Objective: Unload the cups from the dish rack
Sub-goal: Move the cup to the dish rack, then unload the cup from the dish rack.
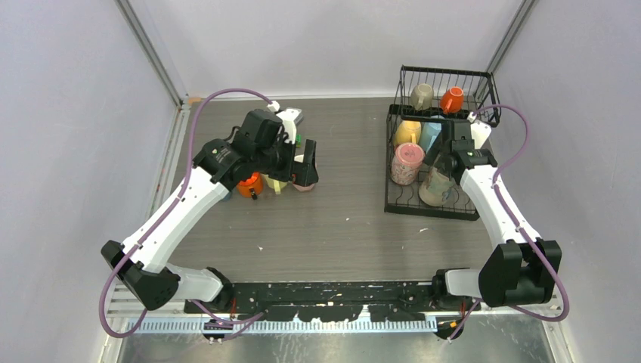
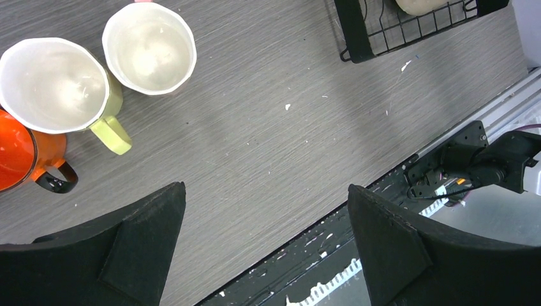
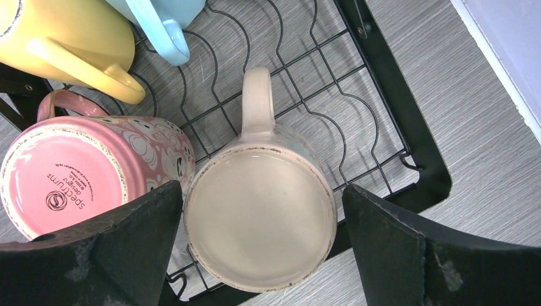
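Right wrist view has my right end effector (image 3: 261,191) hanging over the near right corner of the dish rack (image 3: 401,105). Its fingers are spread wide on either side of a cream cup (image 3: 258,223) and are not gripping it. I judge that straddle to be the line-up for a pinch across the body. The cup's handle points away from me, so it is clear of both fingers. I cannot tell whether I am looking at its mouth or its base.

Just to its left a pink cup (image 3: 76,185) lies tipped with its stamped base towards me. A yellow cup (image 3: 64,38) and a light blue cup (image 3: 159,25) sit behind them on the base wires. The upper basket (image 1: 442,72) holds a beige cup (image 1: 422,96) and an orange cup (image 1: 452,99).

The left end effector (image 2: 265,191) is spread wide and carries nothing. It hovers over the worktop (image 2: 255,115), with three unloaded cups grouped upright nearby: yellow-green (image 2: 54,83), pink (image 2: 150,48) and orange (image 2: 19,156). By my count six cups remain in the rack.
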Controlling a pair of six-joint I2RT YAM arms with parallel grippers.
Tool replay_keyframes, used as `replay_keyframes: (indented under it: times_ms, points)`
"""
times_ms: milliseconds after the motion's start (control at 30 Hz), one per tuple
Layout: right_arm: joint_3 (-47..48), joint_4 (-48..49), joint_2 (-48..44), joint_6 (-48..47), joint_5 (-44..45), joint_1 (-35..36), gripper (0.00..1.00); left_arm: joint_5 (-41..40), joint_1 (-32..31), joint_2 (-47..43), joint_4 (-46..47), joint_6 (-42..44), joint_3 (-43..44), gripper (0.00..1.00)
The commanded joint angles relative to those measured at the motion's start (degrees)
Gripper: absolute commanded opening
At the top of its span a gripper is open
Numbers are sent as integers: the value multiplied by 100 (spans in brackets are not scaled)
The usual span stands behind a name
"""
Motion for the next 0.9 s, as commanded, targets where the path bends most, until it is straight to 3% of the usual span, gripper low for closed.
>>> replay_keyframes:
  times_ms: [0,633,867]
  points:
    - [79,71,-43,50,62,25,100,92,12,-62,212,30,-12,100]
    - [-163,195,343,171,-92,86,100,97,13,-58,217,42,-69,100]
    - [-180,183,314,190,-35,82,87,95,11,-73,208,37,-86,100]
